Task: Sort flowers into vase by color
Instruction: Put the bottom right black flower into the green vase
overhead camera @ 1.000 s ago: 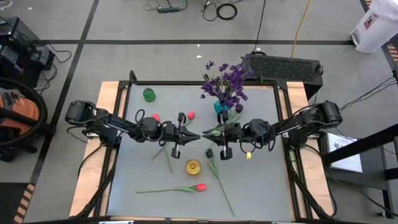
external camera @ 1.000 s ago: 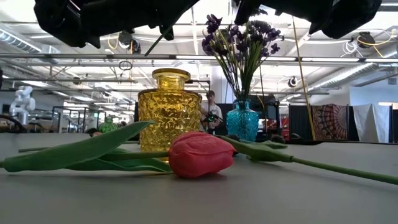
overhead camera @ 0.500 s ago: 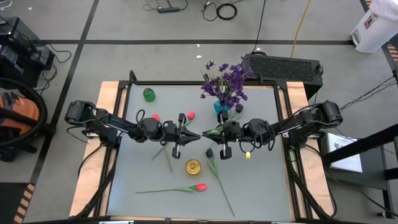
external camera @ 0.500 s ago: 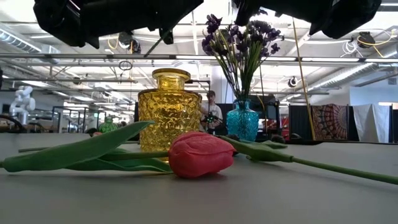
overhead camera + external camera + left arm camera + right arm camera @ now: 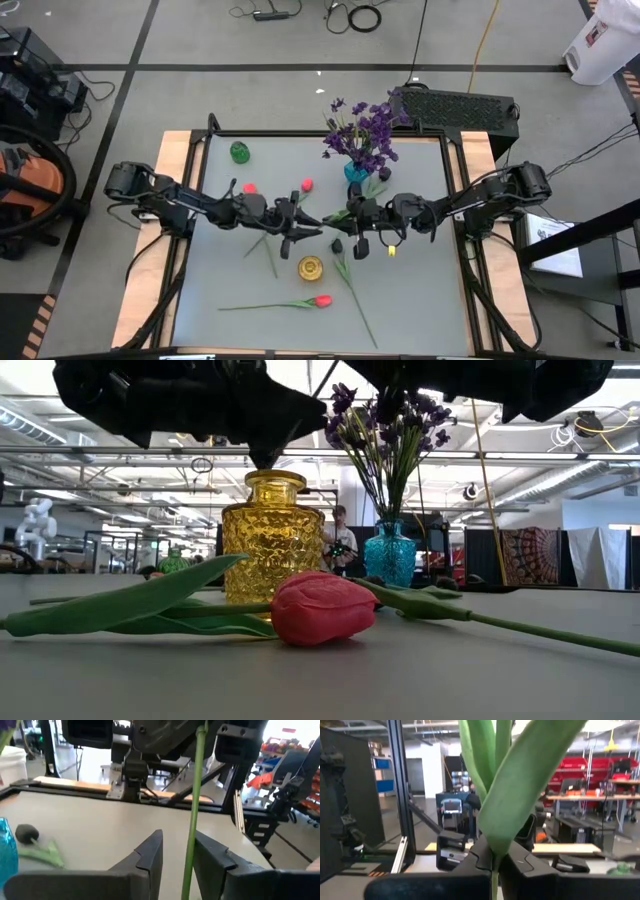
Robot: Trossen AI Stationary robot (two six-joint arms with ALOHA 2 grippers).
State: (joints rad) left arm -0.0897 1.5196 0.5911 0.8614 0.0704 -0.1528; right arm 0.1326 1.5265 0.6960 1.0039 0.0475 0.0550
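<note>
Meeting above the middle of the grey table point(image 5: 420, 290), just behind the yellow vase point(image 5: 311, 267), both grippers share one flower stem point(image 5: 194, 805). Right gripper point(image 5: 352, 215) is clamped tight on the stem, green leaves point(image 5: 505, 775) fanning up past its fingers. Left gripper point(image 5: 300, 223) has its fingers point(image 5: 150, 855) parted, stem passing through the gap without either pad clearly touching; the bloom of this flower cannot be made out.

Relative to the yellow vase:
- Red-pink tulip point(image 5: 320, 300) lies flat in front of it, stem running toward the left arm's side; low view has this bud point(image 5: 322, 607) closest to the camera.
- Dark tulip bud point(image 5: 337, 244) lies just beside it on the right arm's side, its stem point(image 5: 358, 305) trailing toward the front edge.
- Two more red-pink buds point(image 5: 307, 184) point(image 5: 250, 188) lie behind it, near the left arm.
- Blue vase point(image 5: 355, 172) stands behind it near the far edge, filled with purple blooms point(image 5: 362, 130).
- Green vase point(image 5: 240, 152) sits at the far corner on the left arm's side.

Table has wooden side rails point(image 5: 155, 250). Floor around is grey with cables; the low view looks into a workshop hall with a person point(image 5: 340, 538) far behind the vases.
</note>
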